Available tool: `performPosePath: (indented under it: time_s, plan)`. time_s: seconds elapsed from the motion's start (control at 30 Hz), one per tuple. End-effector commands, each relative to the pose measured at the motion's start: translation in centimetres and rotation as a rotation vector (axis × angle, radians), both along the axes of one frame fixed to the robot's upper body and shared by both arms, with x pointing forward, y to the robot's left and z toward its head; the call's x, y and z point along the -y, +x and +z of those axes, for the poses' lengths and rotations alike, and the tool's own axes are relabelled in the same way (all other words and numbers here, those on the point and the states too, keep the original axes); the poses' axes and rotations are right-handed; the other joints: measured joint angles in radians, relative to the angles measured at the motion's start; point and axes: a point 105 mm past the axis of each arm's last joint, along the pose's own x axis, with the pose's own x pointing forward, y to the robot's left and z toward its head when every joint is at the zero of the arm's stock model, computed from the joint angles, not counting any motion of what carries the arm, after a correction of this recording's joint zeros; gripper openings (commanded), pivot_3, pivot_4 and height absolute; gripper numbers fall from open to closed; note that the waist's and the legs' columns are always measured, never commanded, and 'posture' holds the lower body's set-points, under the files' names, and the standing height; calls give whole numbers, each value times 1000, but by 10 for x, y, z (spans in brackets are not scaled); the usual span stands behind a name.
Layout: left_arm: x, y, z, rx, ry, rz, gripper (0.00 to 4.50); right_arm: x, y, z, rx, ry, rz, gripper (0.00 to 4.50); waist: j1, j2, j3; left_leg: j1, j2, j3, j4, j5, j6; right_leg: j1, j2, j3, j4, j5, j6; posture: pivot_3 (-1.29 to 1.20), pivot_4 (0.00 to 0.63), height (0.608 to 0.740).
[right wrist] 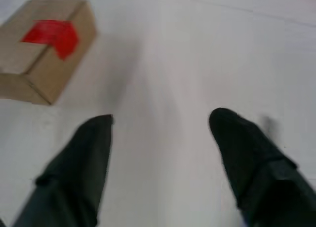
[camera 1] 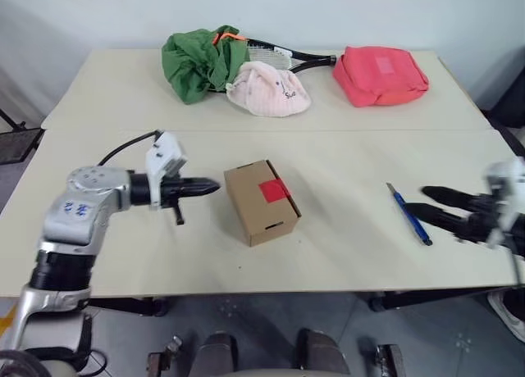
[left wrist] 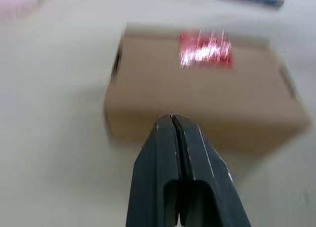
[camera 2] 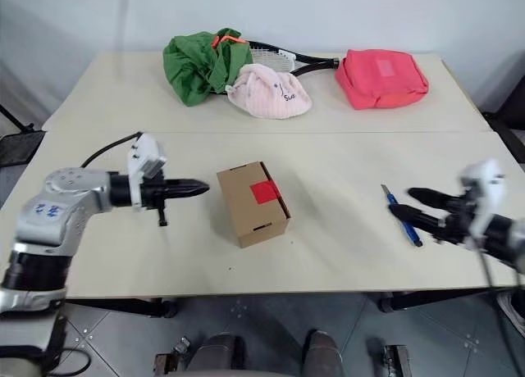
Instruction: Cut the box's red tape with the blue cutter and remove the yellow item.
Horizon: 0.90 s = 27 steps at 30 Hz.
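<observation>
A small brown box (camera 1: 261, 202) sits closed near the middle of the pale surface (camera 1: 353, 254), a patch of red tape (camera 1: 275, 190) across its top seam and folding down one side. To its left, the robot's left gripper (camera 1: 215, 185) points at the carton from just beside it without touching, its two black fingers (left wrist: 170, 138) pressed tightly together and holding nothing. In the left wrist view the box fills the space directly ahead of those clenched fingers, tape uppermost.

Well apart on the right side of the surface lies the blue cutter (camera 1: 409, 215), slim and pen-shaped, flat on the surface with one end toward the front edge. The right gripper (camera 1: 425, 200) hovers just beside it, its fingers (right wrist: 94, 153) spread wide and released, gripping nothing; the tips reach toward the cutter, but whether they touch it cannot be told. From the right wrist view the box shows beyond the parted fingers, across a bare stretch of surface.

Along the far edge sit a crumpled green cloth (camera 1: 199, 61) lying over a black-framed racket (camera 1: 289, 60), a pale pink cap (camera 1: 269, 90) resting against the cloth, and a pink-red pouch (camera 1: 380, 74) off to the right, well apart from the box.
</observation>
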Motion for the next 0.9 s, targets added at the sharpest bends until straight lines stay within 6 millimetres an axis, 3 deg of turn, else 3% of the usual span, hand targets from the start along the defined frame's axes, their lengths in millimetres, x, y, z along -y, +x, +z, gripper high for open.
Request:
performPosePath:
  time_s: [0.03,0.23,0.37,0.53,0.7,0.9]
  plan:
    - [-10,-1,-6,-5,20,46,0,-34,12,-8,104,-82,102,2050,13,0,0,-1,0,0,0,0,0,-1,0,0,0,0,0,0,150,740]
    - [14,-1,-27,-30,-39,77,0,-69,42,-28,143,-75,135,29,21,0,0,-2,-1,0,2,0,0,0,0,0,0,0,0,0,150,740]
    - [30,3,-38,-46,-60,98,0,-97,50,-32,128,-55,179,29,12,0,0,-2,-1,0,2,0,-1,-1,0,-1,1,0,0,0,150,740]
    - [36,9,-44,-56,-67,131,0,-129,41,-30,117,-12,274,29,5,0,0,-1,0,0,1,1,-1,-2,0,-1,3,0,0,0,150,740]
    - [40,6,-48,-85,-64,100,0,-151,18,-38,25,-7,386,29,8,0,0,-1,0,0,1,1,-1,-2,0,-1,4,0,0,0,150,740]
    - [43,-14,-55,-159,-53,12,0,-160,-12,-46,-70,-20,496,29,13,0,0,-1,0,0,1,0,-1,-2,0,-1,4,0,0,0,150,740]
